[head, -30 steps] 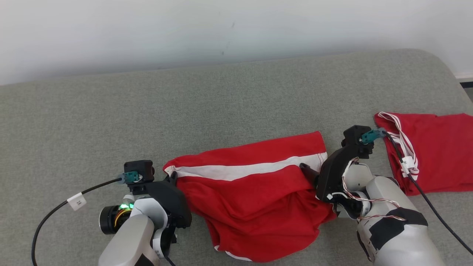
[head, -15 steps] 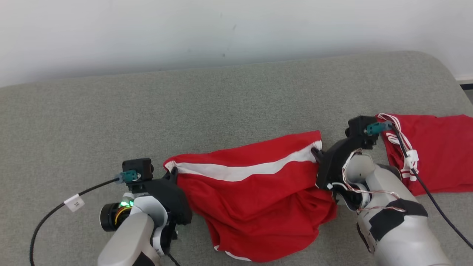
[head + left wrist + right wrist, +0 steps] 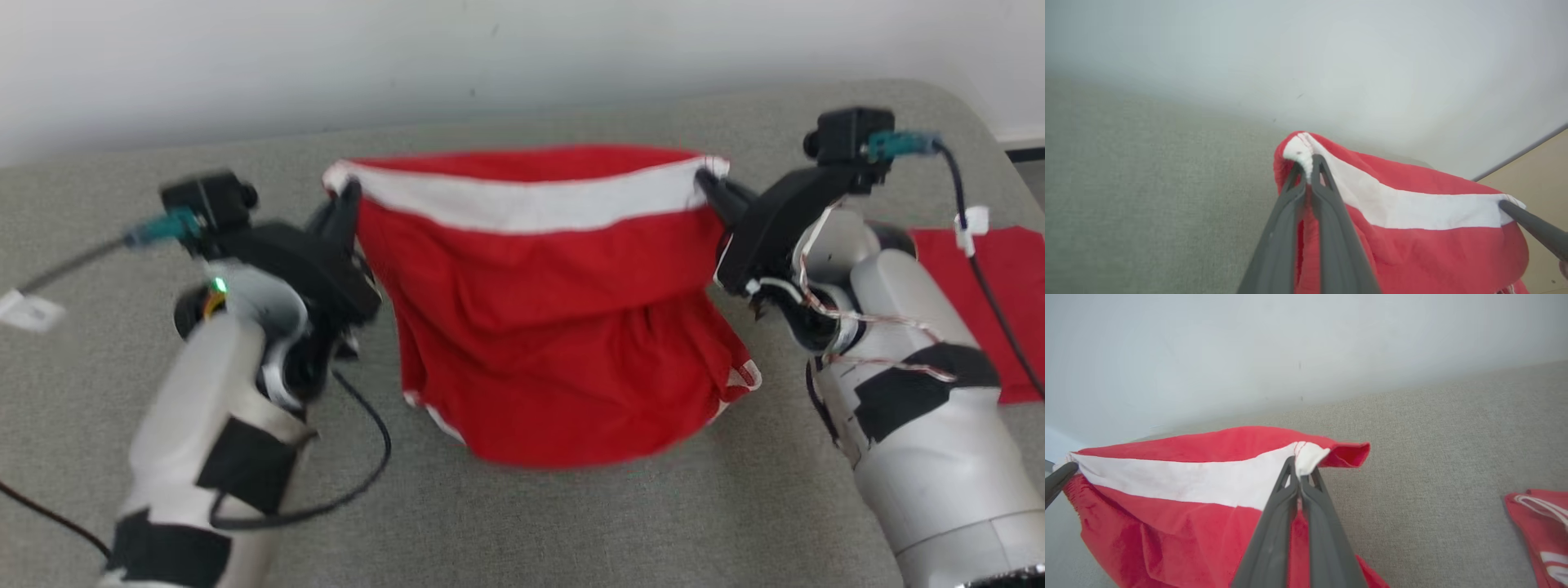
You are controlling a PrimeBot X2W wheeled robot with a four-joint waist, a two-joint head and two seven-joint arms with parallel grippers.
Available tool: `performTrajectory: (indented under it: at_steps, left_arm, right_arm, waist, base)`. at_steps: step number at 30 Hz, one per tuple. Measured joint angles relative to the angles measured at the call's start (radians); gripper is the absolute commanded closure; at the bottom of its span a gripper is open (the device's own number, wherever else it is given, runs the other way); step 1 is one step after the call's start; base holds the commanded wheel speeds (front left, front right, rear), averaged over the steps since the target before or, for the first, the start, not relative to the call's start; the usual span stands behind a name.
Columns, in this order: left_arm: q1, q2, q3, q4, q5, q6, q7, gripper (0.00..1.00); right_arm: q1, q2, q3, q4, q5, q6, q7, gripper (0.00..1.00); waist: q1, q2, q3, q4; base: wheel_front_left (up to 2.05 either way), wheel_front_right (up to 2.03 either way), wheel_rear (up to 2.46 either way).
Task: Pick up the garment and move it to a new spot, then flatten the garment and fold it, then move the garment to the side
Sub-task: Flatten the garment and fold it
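ok so the garment (image 3: 539, 343) hangs toward 6 o'clock over the table (image 3: 522, 531), its white band (image 3: 531, 204) pulled taut 9-to-3 up top, left gripper (image 3: 347, 200) clamped on the 9 end and right gripper (image 3: 709, 181) clamped on the 3 end, so neither arm's nearer.

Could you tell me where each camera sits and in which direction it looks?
Head view: on the head, looking down at the grey surface; left gripper and right gripper hold the red garment.
Left wrist view: left wrist, looking along its own fingers toward the wall.
Right wrist view: right wrist, likewise along its fingers.
All three share the garment's white band.
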Motion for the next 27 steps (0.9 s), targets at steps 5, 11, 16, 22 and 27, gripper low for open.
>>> performTrajectory:
  at_steps: [5, 11, 16, 22, 27]
  left_arm:
    - [-0.111, 0.045, 0.044, -0.093, -0.061, -0.016, 0.066, 1.00]
    - [-0.219, 0.117, 0.076, -0.184, -0.079, 0.000, 0.116, 1.00]
    - [-0.358, 0.145, 0.094, -0.251, -0.040, 0.040, 0.091, 1.00]
    - [-0.537, 0.140, 0.126, -0.286, -0.021, 0.055, -0.008, 1.00]
    - [-0.607, 0.114, 0.134, -0.271, -0.021, 0.036, -0.079, 1.00]
  right_arm:
    - [-0.087, 0.002, 0.003, -0.042, 0.002, 0.000, 0.003, 1.00]
    - [-0.211, 0.025, -0.006, -0.037, -0.011, 0.000, -0.018, 1.00]
    - [-0.389, 0.033, -0.049, -0.010, -0.063, 0.000, -0.136, 1.00]
    - [-0.593, 0.029, -0.084, 0.025, -0.151, 0.000, -0.320, 1.00]
    - [-0.677, 0.027, -0.101, 0.082, -0.199, 0.000, -0.414, 1.00]
  waist:
    - [0.0000, 0.0000, 0.037, -0.011]
    - [0.0001, 0.0001, 0.104, -0.029]
    - [0.0002, 0.0001, 0.182, -0.042]
    - [0.0003, 0.0001, 0.293, -0.048]
    - [0.0003, 0.0001, 0.370, -0.046]
  base:
    - [0.00, 0.00, 0.00]
    - [0.00, 0.00, 0.00]
    - [0.00, 0.00, 0.00]
    - [0.00, 0.00, 0.00]
    - [0.00, 0.00, 0.00]
